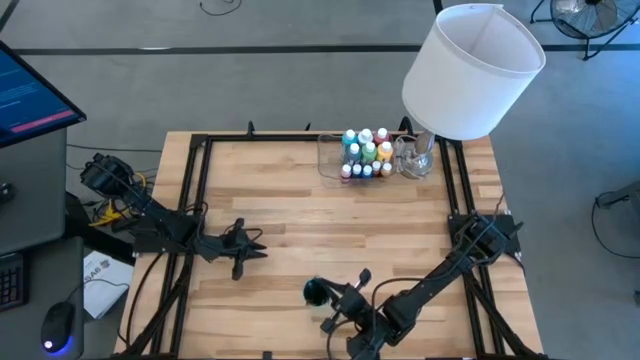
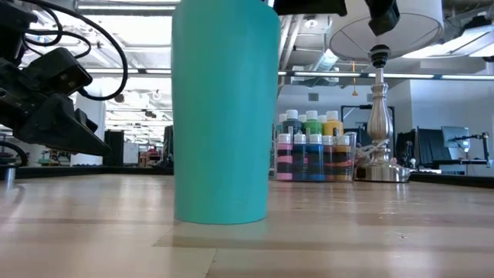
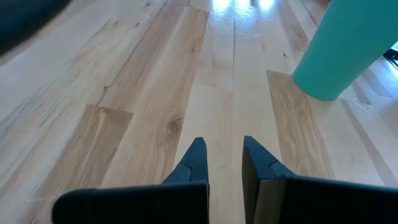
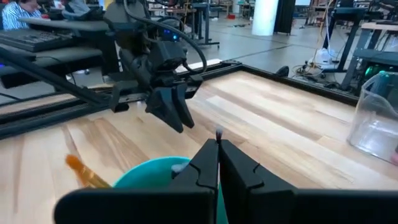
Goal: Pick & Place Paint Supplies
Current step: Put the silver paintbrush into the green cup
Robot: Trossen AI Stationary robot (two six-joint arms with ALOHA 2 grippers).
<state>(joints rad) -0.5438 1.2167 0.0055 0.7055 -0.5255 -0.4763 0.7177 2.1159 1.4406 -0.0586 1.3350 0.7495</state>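
Note:
A tall teal cup [image 1: 316,291] [image 2: 224,116] stands near the table's front edge. An orange-handled brush [image 4: 84,171] leans inside it against the rim. My right gripper [image 4: 217,146] [image 1: 338,298] hovers just over the cup's mouth [image 4: 149,171], shut on a thin brush. My left gripper [image 3: 222,149] [image 1: 262,248] waits left of centre, a narrow gap between its fingers and nothing in it. The paint bottles [image 1: 366,152] [image 2: 312,147] stand together in a clear tray [image 1: 325,160] at the far edge. My right gripper pinches a thin brush between its two fingertips. Only the brush's pale end [image 4: 219,132] shows, poking up past the tips. The fingers lie nearly level, across the brush. The fingers hide the rest of the brush, so I cannot tell whether it reaches into the cup.
A lamp with a big white shade [image 1: 470,70] and a metal foot [image 2: 378,166] stands at the far right, beside the tray. Bare wooden table lies between the cup and the tray. Black rails [image 1: 190,200] frame the table's sides.

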